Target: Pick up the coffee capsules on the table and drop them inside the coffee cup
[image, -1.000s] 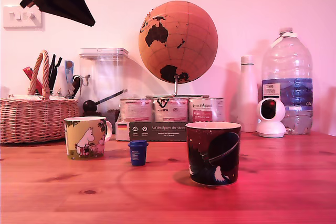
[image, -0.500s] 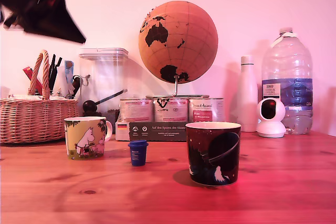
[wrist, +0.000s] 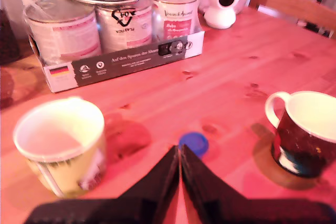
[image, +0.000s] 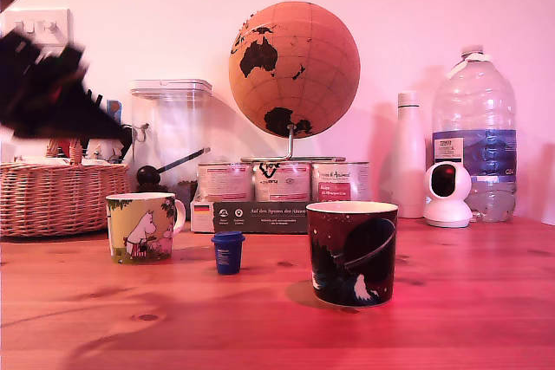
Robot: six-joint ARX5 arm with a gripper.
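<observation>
Wrist view: black gripper (wrist: 180, 153) tips together, empty, above small dark-blue plastic capsule (wrist: 193, 144). Approach step; you'll need jaws opened, then lower.

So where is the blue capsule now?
In the exterior view, the blue capsule stands on the table between the two mugs, nearer the cartoon mug on the left.

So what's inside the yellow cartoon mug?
From above, the yellow cartoon mug looks empty: only its pale inner wall and floor show. The near rim hides a little of the inside. The blue capsule stands on the table beside it, below the shut claw.
</observation>
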